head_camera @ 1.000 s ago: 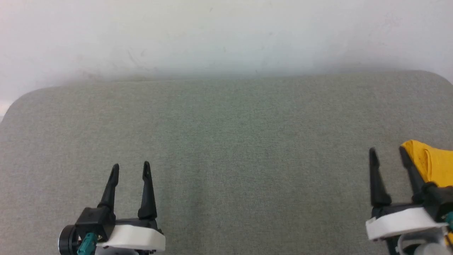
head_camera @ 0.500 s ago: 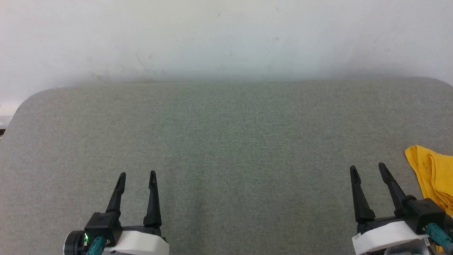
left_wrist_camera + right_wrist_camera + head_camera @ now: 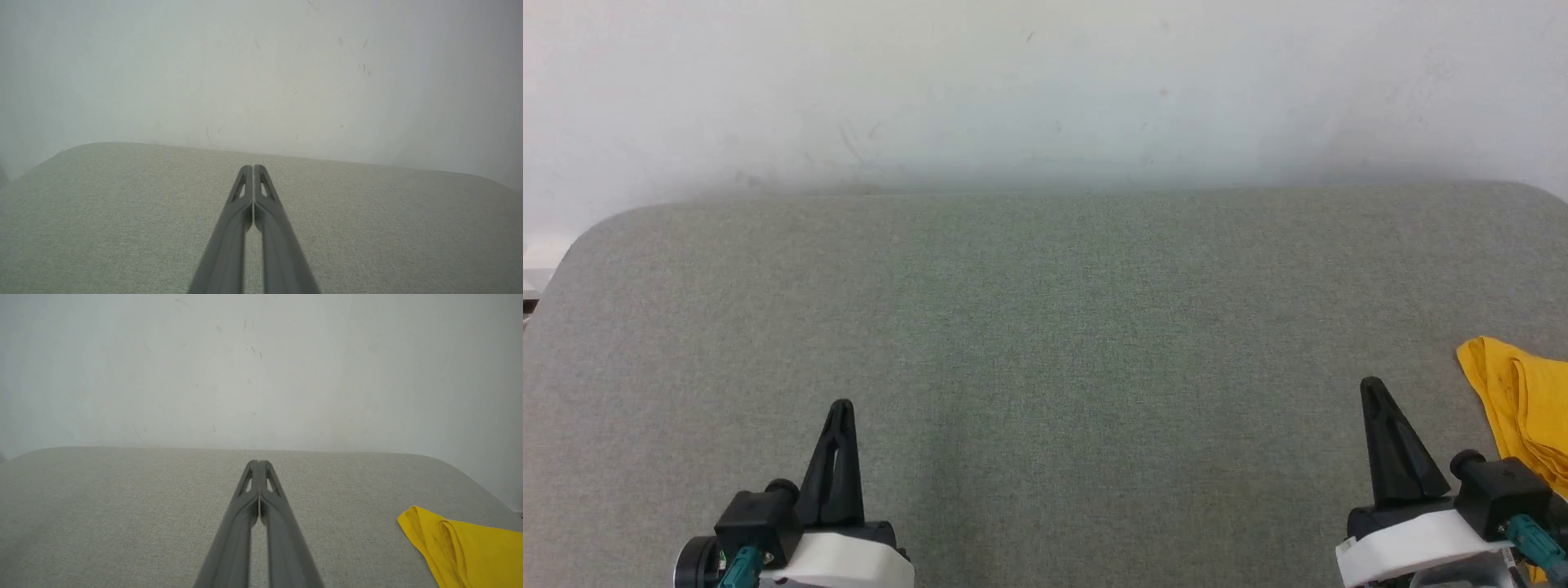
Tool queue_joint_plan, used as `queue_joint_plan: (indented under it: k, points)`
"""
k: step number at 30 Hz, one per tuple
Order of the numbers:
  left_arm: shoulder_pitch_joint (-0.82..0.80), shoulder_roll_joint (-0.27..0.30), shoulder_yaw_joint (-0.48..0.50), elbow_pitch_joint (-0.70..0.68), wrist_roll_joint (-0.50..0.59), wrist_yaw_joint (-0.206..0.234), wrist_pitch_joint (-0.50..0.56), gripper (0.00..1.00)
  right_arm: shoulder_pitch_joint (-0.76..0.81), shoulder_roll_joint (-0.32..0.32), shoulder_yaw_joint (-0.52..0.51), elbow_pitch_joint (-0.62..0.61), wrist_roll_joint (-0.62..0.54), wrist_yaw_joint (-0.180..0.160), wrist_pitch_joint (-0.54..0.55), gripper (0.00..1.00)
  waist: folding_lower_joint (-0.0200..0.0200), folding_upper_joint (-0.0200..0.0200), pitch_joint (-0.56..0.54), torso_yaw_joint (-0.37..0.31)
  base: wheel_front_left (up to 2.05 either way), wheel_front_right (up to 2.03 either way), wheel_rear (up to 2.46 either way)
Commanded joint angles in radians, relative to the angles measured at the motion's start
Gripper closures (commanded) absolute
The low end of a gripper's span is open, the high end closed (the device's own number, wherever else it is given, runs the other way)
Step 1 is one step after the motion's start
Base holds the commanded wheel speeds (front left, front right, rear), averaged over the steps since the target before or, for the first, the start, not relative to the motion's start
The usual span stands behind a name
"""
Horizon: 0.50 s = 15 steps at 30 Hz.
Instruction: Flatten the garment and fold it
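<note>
The garment is a bright yellow cloth lying in folds at the right edge of the grey fabric table; the right wrist view has it at the lower right. My right gripper hovers just left of it, shut and empty, fingertips pressed together. My left gripper is at the lower left, far from the garment, also shut with nothing held. Most of the garment runs off the frame's right side.
A white wall rises behind the table's far edge. The table has rounded far corners. Its bare surface stretches between the two grippers.
Both grippers have shut from open. The right gripper drew back down and left, away from the garment's edge. The view has shifted slightly.
</note>
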Motion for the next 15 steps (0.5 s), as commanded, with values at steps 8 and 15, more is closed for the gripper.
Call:
queue_joint_plan:
  k: [8, 15]
  points:
    - [-0.006, 0.001, 0.004, -0.003, 0.012, -0.001, 0.02, 1.0, -0.005, 0.0, 0.003, -0.006, -0.008, 0.0, 0.02, 1.0, 0.0, 0.0, -0.001, -0.001, 0.0, 0.0, 0.0]
    - [-0.01, 0.001, 0.006, -0.005, 0.021, -0.003, 0.034, 1.0, -0.009, 0.0, 0.005, -0.01, -0.013, 0.0, 0.034, 1.0, 0.0, 0.0, -0.003, -0.002, 0.0, 0.0, 0.0]
